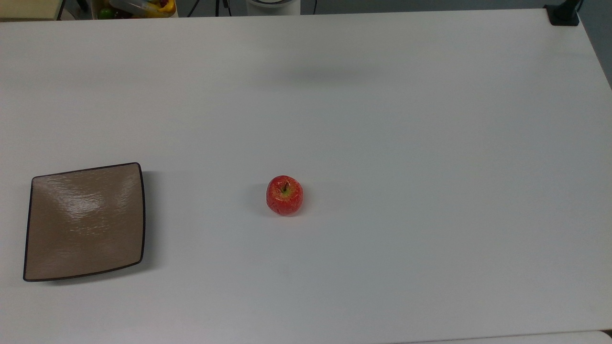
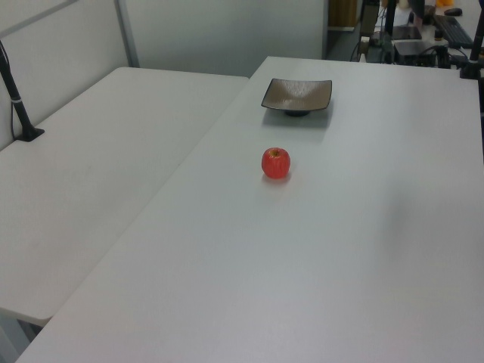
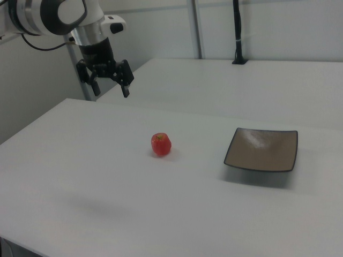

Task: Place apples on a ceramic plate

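Apple: a small red apple (image 1: 284, 195) is seen standing on the white worktop (image 1: 382, 143), stem up, with a yellow-green patch around the stem. It is placed near the middle of the worktop in the top view.

Plate: a square tan-brown plate (image 1: 84, 220) with a thin dark rim is set flat on the worktop, well apart from the apple, toward the top view's left. It is shown with nothing on it. In the left view the plate (image 2: 296, 94) is found beyond the apple (image 2: 276, 162); in the right view the plate (image 3: 261, 149) is found to the right view's right of the apple (image 3: 161, 144).

Tool: the tool (image 3: 110, 83) is held in the air high above the worktop, toward the right view's upper left, pointed downward. Its two dark fingers (image 3: 126, 80) are spread wide, and nothing is held between them. It is kept well apart from the apple and farther still from the plate.

Arm: a white and black arm (image 3: 59, 16) is seen reaching in from the right view's upper left corner.

Second table: another white table (image 2: 91, 174) is set against the worktop, on the left view's left.

Post: a dark post (image 3: 237, 32) is clamped at the far table's edge in the right view.
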